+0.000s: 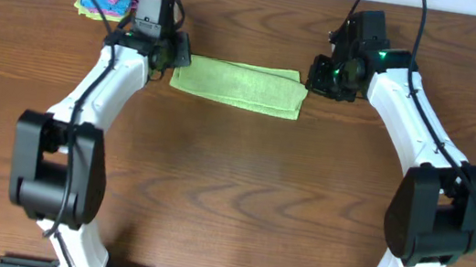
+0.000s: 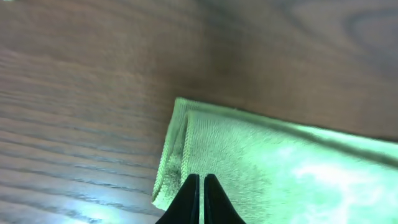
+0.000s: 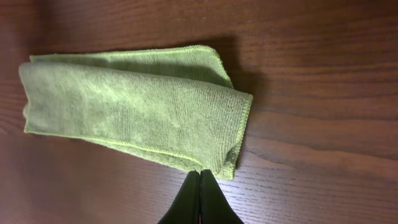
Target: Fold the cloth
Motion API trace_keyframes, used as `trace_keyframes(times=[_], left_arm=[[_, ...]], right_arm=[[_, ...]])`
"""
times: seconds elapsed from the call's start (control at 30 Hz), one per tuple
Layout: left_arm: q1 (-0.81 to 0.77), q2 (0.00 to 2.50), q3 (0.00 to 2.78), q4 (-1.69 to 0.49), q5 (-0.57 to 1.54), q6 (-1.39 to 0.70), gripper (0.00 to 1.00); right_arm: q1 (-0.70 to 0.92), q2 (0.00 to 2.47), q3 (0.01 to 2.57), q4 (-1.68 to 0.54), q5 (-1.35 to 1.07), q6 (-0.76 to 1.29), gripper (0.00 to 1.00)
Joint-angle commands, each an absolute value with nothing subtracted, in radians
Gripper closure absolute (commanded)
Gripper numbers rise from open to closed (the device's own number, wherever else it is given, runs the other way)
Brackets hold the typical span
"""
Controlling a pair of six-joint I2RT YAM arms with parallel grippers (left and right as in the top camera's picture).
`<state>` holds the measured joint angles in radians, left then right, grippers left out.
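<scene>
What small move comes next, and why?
Probably open and lower the right gripper, to grasp the end of the cloth. The cloth lies folded into a long strip, with the left gripper and right one shut at its short ends; folding end to end looks next.

The cloth (image 3: 137, 106) lay folded into a long band on the dark wooden table (image 3: 323, 74), running from the left edge to just past the middle. A lower layer peeked out along its top edge, and a stitched hem ran down its right end. The right gripper (image 3: 199, 173) rose from the bottom, its jaws pressed together, tips in the air above the cloth's lower right corner; they pinched no fabric.
</scene>
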<state>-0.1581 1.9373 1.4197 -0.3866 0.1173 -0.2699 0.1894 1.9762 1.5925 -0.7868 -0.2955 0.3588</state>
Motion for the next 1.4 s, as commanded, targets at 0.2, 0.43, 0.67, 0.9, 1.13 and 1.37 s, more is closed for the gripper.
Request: trace_keyframes(times=[0.2, 0.43, 0.67, 0.9, 1.13, 1.37], left_arm=[[-0.218, 2.061, 1.431, -0.336, 0.056, -0.220, 0.94], [-0.223, 2.137, 1.431, -0.317, -0.009, -0.221, 0.94], [-0.224, 2.148, 1.431, -0.466, -0.007, -0.220, 0.94], [-0.224, 2.148, 1.431, -0.617, -0.008, -0.225, 0.94], [-0.224, 2.148, 1.431, -0.614, -0.007, -0.225, 0.94], [-0.224, 2.148, 1.431, -0.605, 0.001, -0.225, 0.94]], right_arm=[[0.206, 1.970, 1.602, -0.810, -0.296, 0.308, 0.99], [0.206, 1.970, 1.602, -0.820, -0.296, 0.308, 0.99], [0.202, 1.970, 1.602, -0.824, -0.294, 0.282, 0.98], [0.185, 1.971, 1.602, -0.850, -0.292, 0.243, 0.54], [0.106, 2.034, 1.602, -0.773, -0.590, 0.159, 0.01], [0.033, 2.163, 1.602, -0.690, -0.839, 0.160, 0.01]])
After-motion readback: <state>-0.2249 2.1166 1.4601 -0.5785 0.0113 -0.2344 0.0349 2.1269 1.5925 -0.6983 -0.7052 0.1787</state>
